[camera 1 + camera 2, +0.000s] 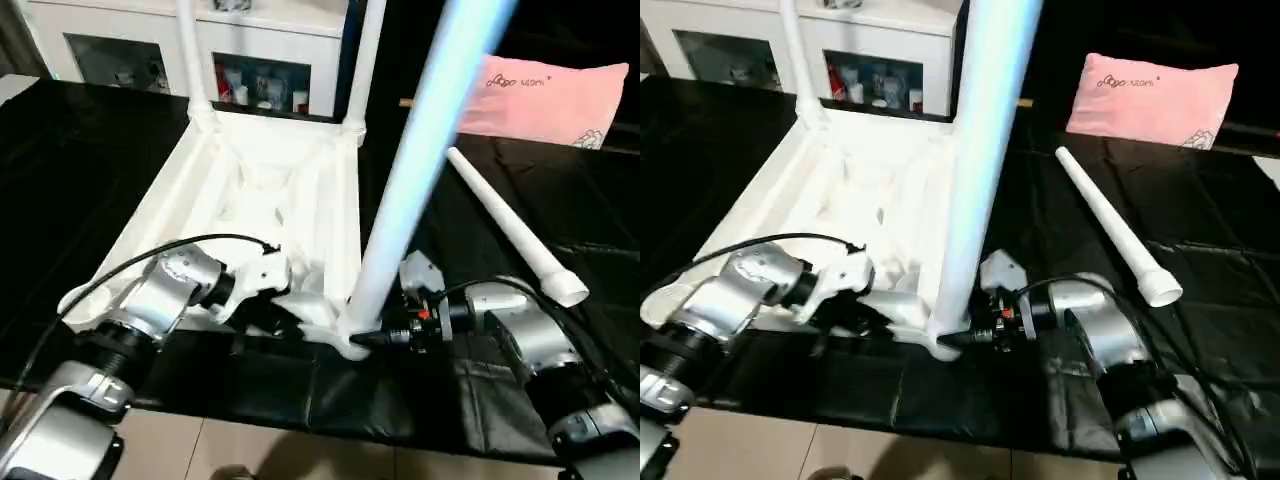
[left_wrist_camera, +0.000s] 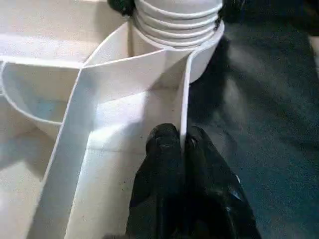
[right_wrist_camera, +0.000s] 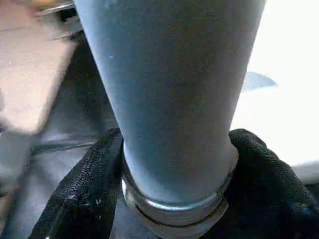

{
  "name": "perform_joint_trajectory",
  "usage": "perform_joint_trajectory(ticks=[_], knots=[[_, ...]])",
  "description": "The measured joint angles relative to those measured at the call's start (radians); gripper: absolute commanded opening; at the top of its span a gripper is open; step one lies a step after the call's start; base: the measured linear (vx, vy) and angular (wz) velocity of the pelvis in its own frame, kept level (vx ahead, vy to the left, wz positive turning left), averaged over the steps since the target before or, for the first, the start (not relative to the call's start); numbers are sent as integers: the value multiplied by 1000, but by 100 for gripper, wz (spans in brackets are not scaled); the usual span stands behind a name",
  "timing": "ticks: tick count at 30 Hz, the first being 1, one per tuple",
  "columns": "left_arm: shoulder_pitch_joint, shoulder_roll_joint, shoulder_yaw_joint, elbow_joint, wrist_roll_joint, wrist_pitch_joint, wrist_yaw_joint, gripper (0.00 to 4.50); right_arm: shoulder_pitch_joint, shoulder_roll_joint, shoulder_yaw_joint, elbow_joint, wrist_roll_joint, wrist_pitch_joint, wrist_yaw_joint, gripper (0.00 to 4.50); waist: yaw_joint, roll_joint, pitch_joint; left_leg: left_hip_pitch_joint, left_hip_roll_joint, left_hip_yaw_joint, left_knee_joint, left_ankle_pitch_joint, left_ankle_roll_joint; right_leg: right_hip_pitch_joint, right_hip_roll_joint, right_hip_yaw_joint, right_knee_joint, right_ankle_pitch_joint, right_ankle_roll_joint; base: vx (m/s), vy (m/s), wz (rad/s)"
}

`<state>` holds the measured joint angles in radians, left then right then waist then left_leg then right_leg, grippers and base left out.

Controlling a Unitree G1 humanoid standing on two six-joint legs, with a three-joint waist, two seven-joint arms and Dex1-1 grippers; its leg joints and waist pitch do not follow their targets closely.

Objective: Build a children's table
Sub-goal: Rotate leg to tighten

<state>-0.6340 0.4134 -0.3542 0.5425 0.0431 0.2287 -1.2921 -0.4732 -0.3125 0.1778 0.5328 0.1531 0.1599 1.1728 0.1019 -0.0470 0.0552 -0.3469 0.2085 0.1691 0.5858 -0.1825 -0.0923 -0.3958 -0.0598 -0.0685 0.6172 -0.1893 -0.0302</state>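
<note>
While the tabletop (image 1: 250,190) lies underside-up on the black cloth (image 1: 90,160), two legs (image 1: 190,55) stand in its far corner sockets, 12 o'clock side. Left gripper (image 2: 182,142) is pinched closed on a thin rim rib beside the near-right socket. Right gripper (image 3: 174,164) clamps the base of the third leg (image 1: 420,160), seated upright in that socket. Fourth leg (image 1: 510,230) lies loose at 2 o'clock, near the pink pillow (image 1: 550,100).

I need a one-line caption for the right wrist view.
Right gripper closed around the base of a white table leg.
</note>
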Motion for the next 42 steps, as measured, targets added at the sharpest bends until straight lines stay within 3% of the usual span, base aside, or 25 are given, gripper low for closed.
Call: perform_joint_trajectory(ticks=[7,14,16,23,29,42], knots=[[-72,-142,67,103,24,168,263,0,-61,141,-110,56,-47,126,-420,274,-45,1,-1,4,-1,-3,1,0,0,-1,0,1,-4,0,0,-7,0,-1],[-110,-229,120,149,30,244,442,0,-141,254,-169,112,-90,186,-721,274,-56,3,-2,5,-1,-3,1,0,0,-2,0,2,-5,3,-1,0,0,0],[-114,-234,122,148,30,247,448,0,-144,260,-177,114,-92,182,-737,330,-55,3,-2,4,-1,-2,-2,-1,1,-3,-1,2,-5,4,0,0,0,0],[-114,-227,118,133,30,245,438,0,-124,266,-178,92,-107,153,-719,390,-46,4,-2,5,0,0,-12,0,0,-6,1,0,-5,8,-4,7,-1,1],[-73,-168,99,75,30,204,358,0,-64,231,-160,45,-72,104,-574,444,-49,5,-1,5,-1,0,-12,0,0,-6,1,1,-5,8,-4,0,0,0],[17,13,46,-30,-6,27,53,0,-4,-11,-57,-21,-28,5,-77,444,-31,6,0,-3,-1,0,-12,0,0,-10,1,0,-6,7,-3,0,0,0]])
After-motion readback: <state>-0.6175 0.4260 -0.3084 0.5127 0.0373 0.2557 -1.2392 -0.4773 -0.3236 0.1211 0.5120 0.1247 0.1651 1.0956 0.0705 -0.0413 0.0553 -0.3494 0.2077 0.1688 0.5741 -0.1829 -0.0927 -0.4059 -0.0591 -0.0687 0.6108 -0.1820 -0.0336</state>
